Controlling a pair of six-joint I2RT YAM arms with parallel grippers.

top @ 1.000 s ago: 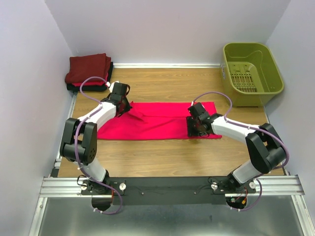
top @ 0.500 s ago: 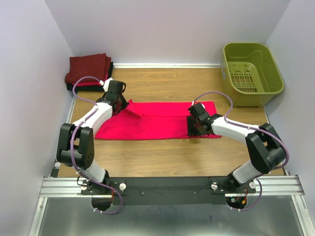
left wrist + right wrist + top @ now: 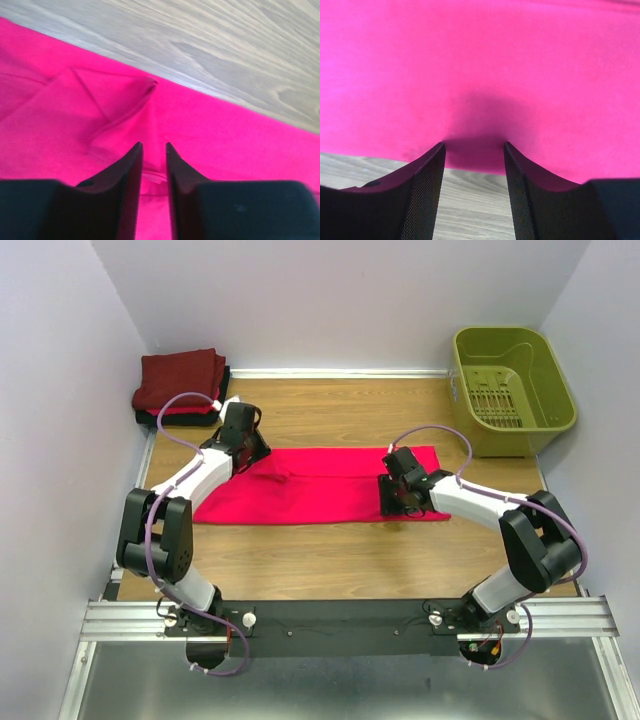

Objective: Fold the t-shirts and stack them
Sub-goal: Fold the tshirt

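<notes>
So the pink shirt (image 3: 320, 490) lay flat on the table (image 3: 330, 560), long axis 9-to-3. The left gripper (image 3: 153, 145), jaws slightly parted on nothing, sat at its 10 o'clock corner; the right gripper (image 3: 474, 145) gaped empty near 3.

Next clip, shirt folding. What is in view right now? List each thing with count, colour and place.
loose t-shirt: one, bright pink-red, spread as a long band across the middle of the table
folded t-shirts: one stack, dark maroon on top, red and black below, far left corner; exact count unclear
basket: one, olive green, far right corner
table: one, wood grain
mounting rail: one, silver, near edge
left arm, right arm: white and black
left gripper: black, jaws slightly apart, over the shirt's left end
right gripper: black, jaws open, astride the shirt's near edge
</notes>
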